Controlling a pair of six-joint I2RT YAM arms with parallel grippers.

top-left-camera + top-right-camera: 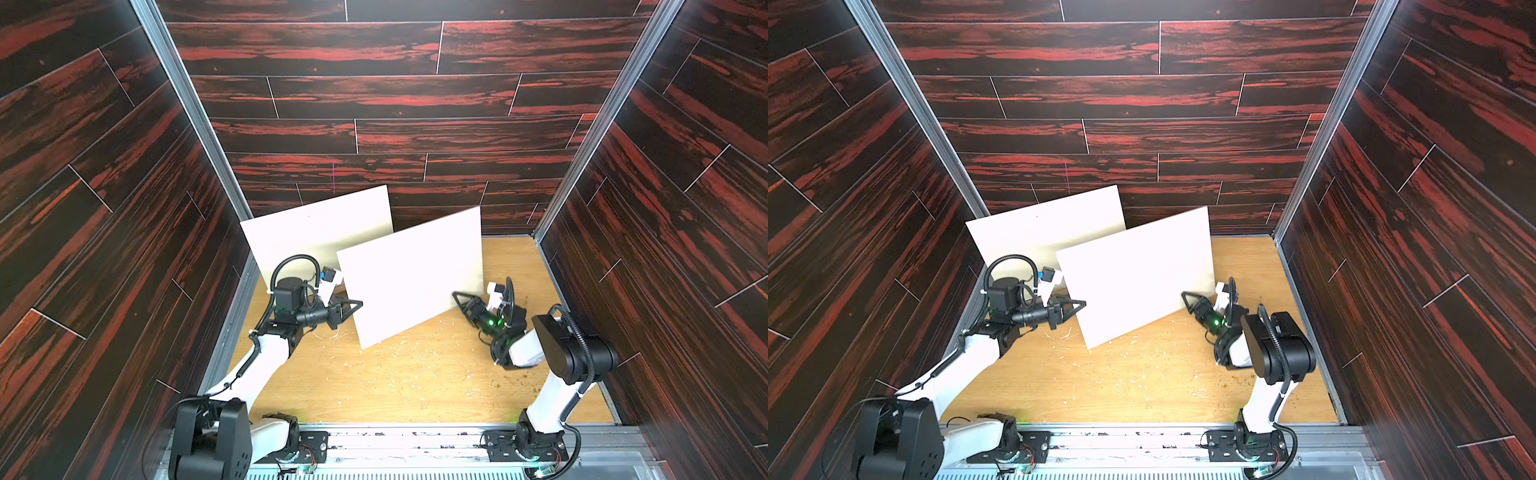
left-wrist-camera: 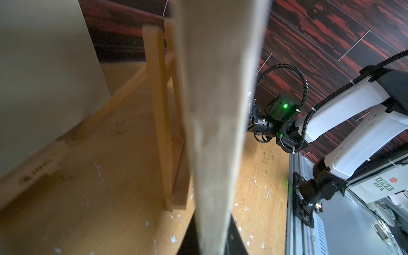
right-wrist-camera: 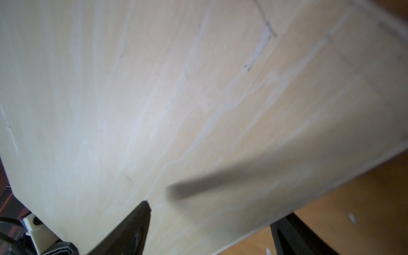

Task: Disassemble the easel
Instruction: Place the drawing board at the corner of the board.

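Note:
Two white boards stand on the wooden table. The front board point(image 1: 411, 282) point(image 1: 1138, 282) is tilted, one lower corner near the table. My left gripper point(image 1: 355, 307) point(image 1: 1077, 305) is shut on its left edge; the left wrist view shows that board point(image 2: 216, 110) edge-on between the black fingers point(image 2: 189, 240). Behind it stands the pale wooden easel frame point(image 2: 162, 123), hidden in both top views. My right gripper point(image 1: 457, 297) point(image 1: 1185, 299) is open at the board's lower right edge, one finger point(image 3: 132, 227) in front of the board face point(image 3: 176, 99) and the other behind it.
The back board point(image 1: 320, 228) point(image 1: 1046, 232) leans at the rear left and rests on a wooden ledge point(image 2: 33, 172). Pale chips litter the tabletop point(image 1: 415, 374). Dark panel walls close in three sides, and a metal rail point(image 1: 415, 436) runs along the front.

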